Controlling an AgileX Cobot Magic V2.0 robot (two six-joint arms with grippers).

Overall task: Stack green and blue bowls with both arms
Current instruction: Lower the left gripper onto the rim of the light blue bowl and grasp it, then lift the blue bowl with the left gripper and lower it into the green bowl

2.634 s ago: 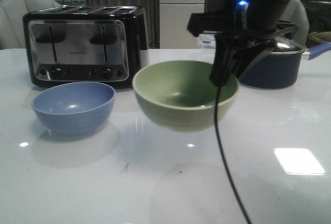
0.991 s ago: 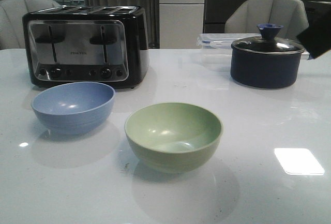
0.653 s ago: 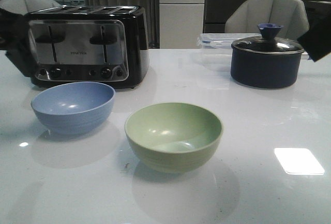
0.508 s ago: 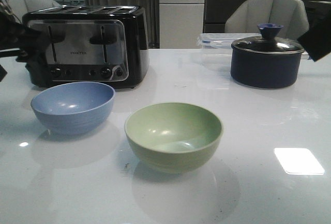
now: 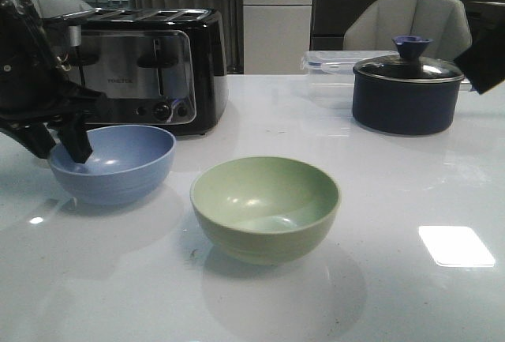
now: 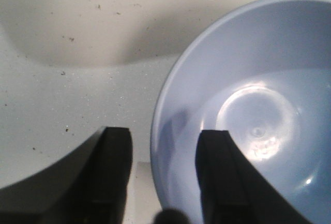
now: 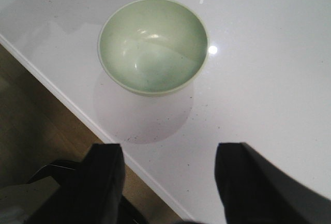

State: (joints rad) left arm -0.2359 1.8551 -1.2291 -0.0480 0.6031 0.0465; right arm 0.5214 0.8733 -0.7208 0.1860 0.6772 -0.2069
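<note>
The blue bowl (image 5: 112,162) stands on the white table (image 5: 394,200) at the left, in front of the toaster. The green bowl (image 5: 265,206) stands upright near the middle, apart from it. My left gripper (image 5: 63,146) is open and straddles the blue bowl's left rim; in the left wrist view (image 6: 161,172) one finger is outside the rim and one inside the blue bowl (image 6: 258,125). My right gripper (image 7: 168,182) is open and empty, high above the table's edge; the green bowl (image 7: 153,45) lies beyond it. Only a corner of the right arm (image 5: 485,62) shows in the front view.
A black and chrome toaster (image 5: 150,65) stands behind the blue bowl. A dark navy pot with a glass lid (image 5: 406,93) and a clear plastic box (image 5: 327,62) stand at the back right. The table's edge (image 7: 77,110) runs close to the green bowl.
The right arm set the green bowl down near the middle and pulled away to the right. The left arm came in from the left and lowered its open fingers over the blue bowl's rim.
</note>
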